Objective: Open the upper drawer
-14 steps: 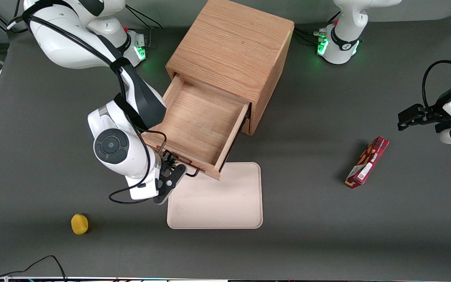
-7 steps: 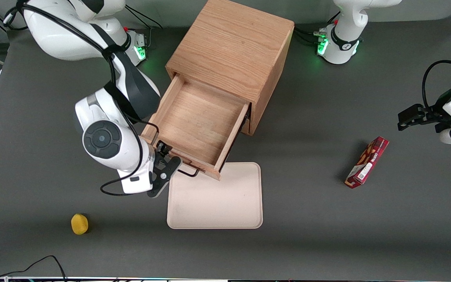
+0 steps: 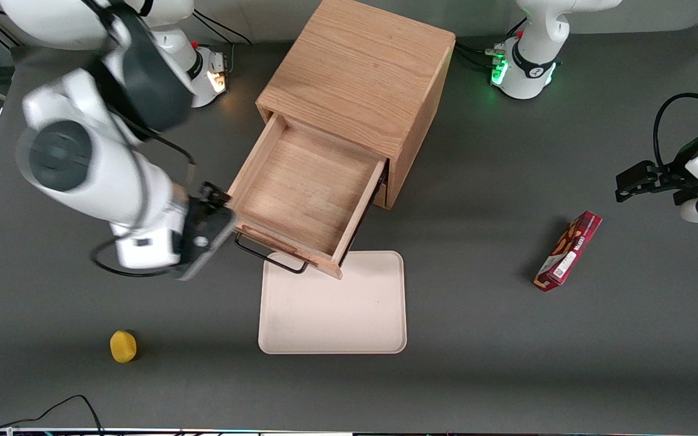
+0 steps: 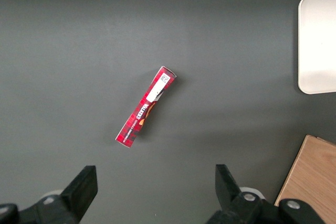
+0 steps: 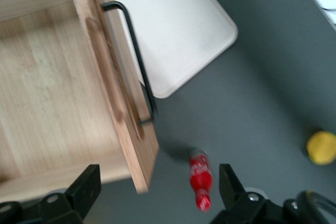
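While the upper drawer point(image 3: 306, 194) stands pulled out, only the wrist view shows a red bottle point(image 5: 200, 183); the hand point(image 3: 212, 221) hangs wide beside its handle point(image 3: 269, 254).

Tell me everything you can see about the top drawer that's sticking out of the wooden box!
The upper drawer is a wide, shallow tray of light-brown wood with visible grain. It is pulled well out of the oak cabinet and is empty inside. A long black bar handle runs along its front, fixed at both ends. The front corner hangs over the edge of the cream tray. The gripper is beside the drawer's corner, off the handle, its fingers spread apart.
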